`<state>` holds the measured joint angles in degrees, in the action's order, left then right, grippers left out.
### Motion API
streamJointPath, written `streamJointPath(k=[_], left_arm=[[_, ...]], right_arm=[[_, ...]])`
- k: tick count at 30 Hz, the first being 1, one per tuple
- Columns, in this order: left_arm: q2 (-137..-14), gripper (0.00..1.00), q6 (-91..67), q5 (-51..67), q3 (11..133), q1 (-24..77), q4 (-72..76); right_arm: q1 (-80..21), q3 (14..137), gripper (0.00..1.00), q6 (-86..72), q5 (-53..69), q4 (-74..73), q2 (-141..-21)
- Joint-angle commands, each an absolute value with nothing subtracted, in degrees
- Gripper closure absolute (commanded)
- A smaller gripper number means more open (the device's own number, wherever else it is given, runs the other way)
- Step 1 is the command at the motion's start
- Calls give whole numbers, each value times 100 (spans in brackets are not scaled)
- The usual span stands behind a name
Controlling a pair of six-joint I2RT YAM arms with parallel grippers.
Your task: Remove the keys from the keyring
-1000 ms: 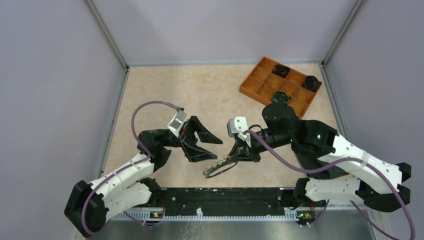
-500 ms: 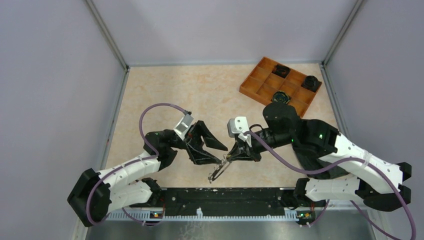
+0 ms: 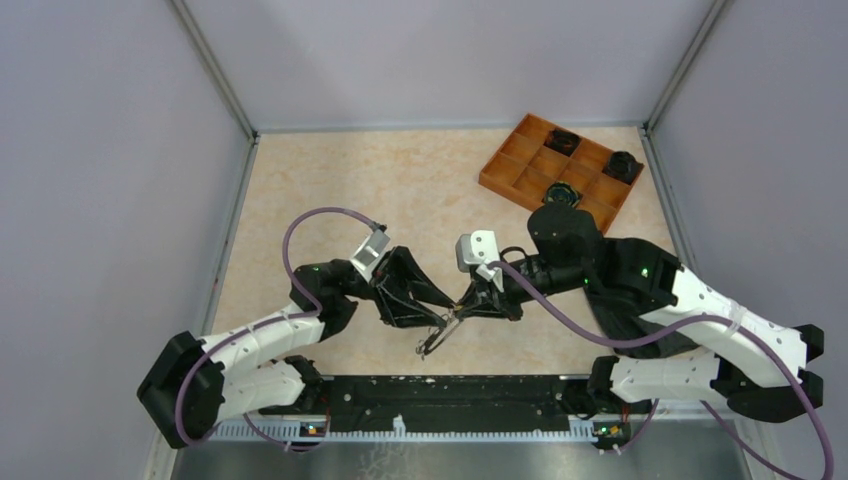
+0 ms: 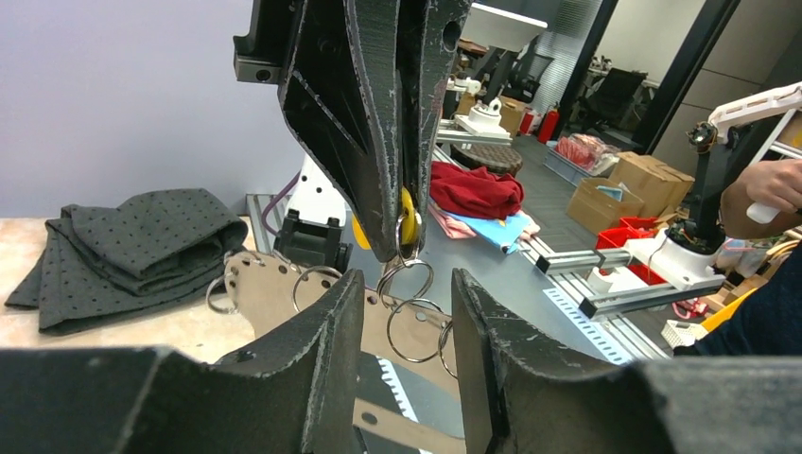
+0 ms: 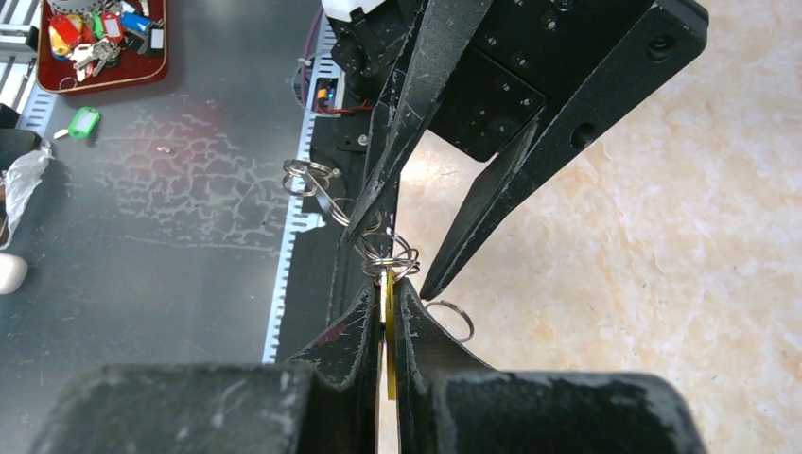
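Two black claws meet by the middle of the worktop's near edge. The right claw point(image 5: 388, 295) is pinched tight on the small yellow tag point(image 4: 408, 225), while the left claw point(image 4: 407, 284) is spread apart, straddling the wire rings of the flat grey metal D-shaped keyring point(image 3: 436, 340).

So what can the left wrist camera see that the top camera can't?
Only the left wrist view shows the dots on the grey cloth and, plainly, the yellow key pinched in the right end effector. Only the top view shows the orange tray. Both show the keyring hanging under that end effector.
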<state>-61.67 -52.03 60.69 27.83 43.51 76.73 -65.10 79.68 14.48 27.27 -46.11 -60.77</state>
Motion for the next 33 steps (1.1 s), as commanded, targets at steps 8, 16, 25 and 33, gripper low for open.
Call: streamJointPath(k=[8,16,25,33], left_arm=[[-6314,65,-5262,6102,2859,4430,8418],[-6326,76,-5344,6067,2832,4438,8589],[-6392,80,-5440,5981,2822,4438,8648],[-6490,89,-5584,5853,2815,4439,8749]], right_arm=[[-6565,8315,100,1519,2546,-4445,-5990],[-6563,8337,100,1520,2450,-4430,-5985],[-6565,8323,100,1512,2366,-4412,-5994],[-6565,8307,100,1494,2320,-4377,-5999]])
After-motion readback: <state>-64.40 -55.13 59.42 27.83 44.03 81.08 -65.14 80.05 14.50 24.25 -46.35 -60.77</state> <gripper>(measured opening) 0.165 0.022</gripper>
